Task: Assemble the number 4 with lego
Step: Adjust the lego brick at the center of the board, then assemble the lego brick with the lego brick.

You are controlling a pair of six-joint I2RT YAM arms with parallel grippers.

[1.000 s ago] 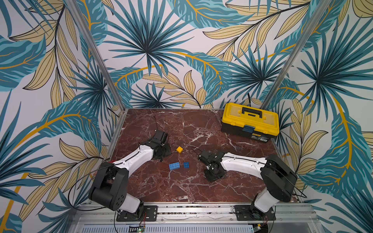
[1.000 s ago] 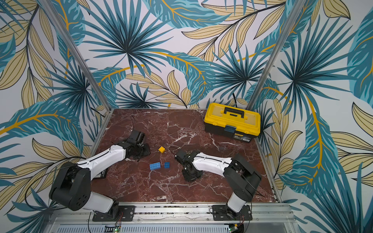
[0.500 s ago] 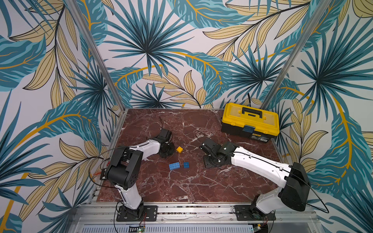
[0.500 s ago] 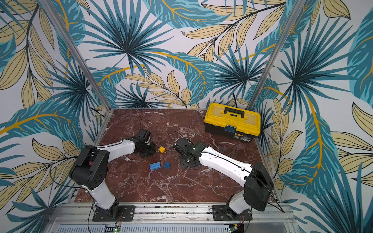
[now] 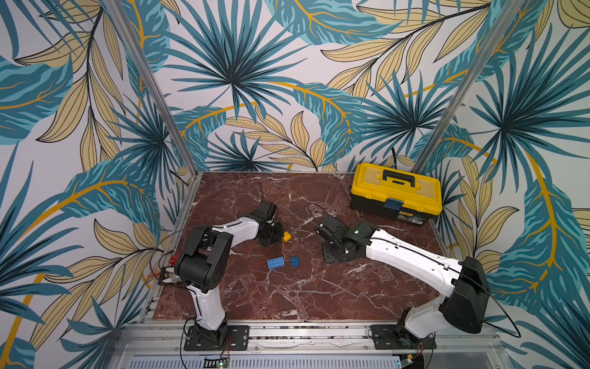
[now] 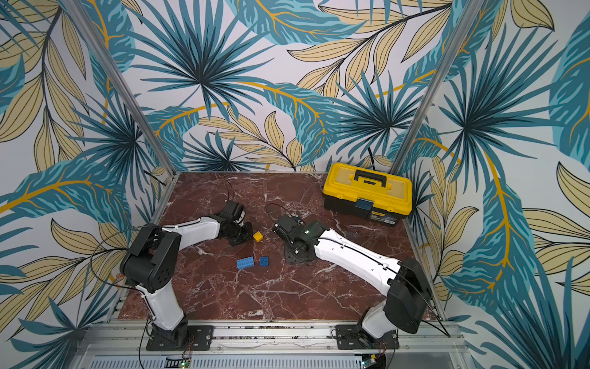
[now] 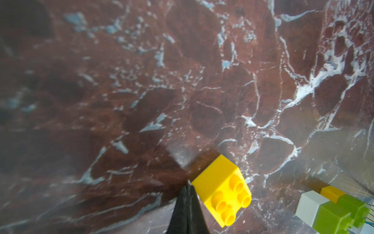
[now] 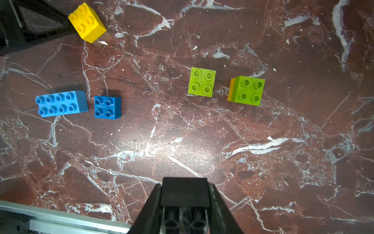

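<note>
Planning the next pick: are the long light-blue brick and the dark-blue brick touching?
Apart. Right wrist view shows bare table between the light-blue brick and dark-blue brick.

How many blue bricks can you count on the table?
2. A long light-blue brick lies flat, and a square dark-blue brick sits just beside its end, apart from it. Others may be hidden from these views.

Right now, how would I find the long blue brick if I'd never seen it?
Find the big yellow toolbox in the far corner, then come forward to the middle of the marble table. Two blue bricks lie there side by side. Yours is the light-blue brick: longer, paler, eight studs; the dark blue brick is square with four.
</note>
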